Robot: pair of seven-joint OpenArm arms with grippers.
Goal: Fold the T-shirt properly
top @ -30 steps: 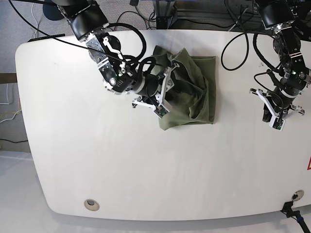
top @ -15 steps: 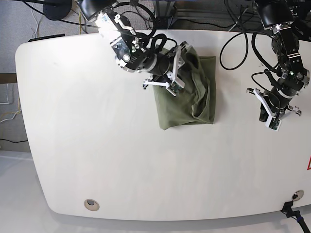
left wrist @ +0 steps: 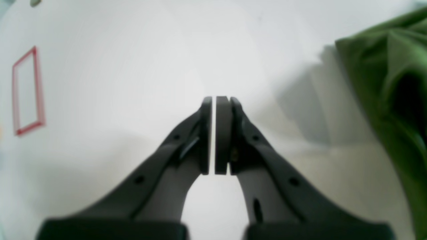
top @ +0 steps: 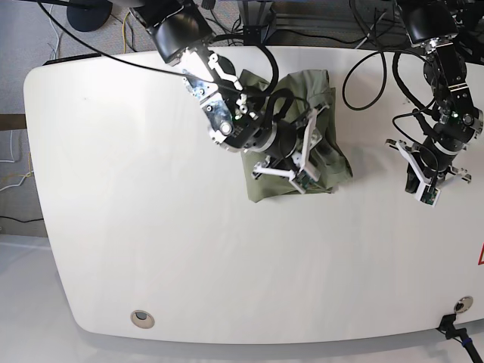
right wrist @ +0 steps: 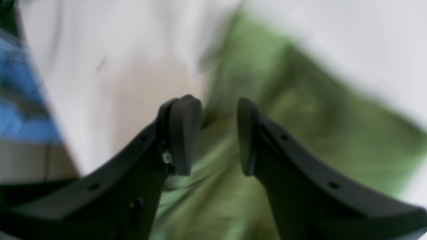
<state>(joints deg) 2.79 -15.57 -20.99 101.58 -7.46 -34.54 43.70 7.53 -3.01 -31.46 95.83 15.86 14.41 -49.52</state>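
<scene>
T-shirt (top: 291, 136) beneath right gripper (top: 310, 147)

— What's the T-shirt (top: 266, 185) looking like?

— Olive green, bunched into a rough, partly folded rectangle on the white counter (top: 151, 227), toward the far side, a bit right of centre.

— Flat?

— No. The near left corner lies flat, but the right side is rumpled, with a lump of cloth bulging out to the right and deep creases.

— Collar or sleeves?

— Can't make them out.
</scene>
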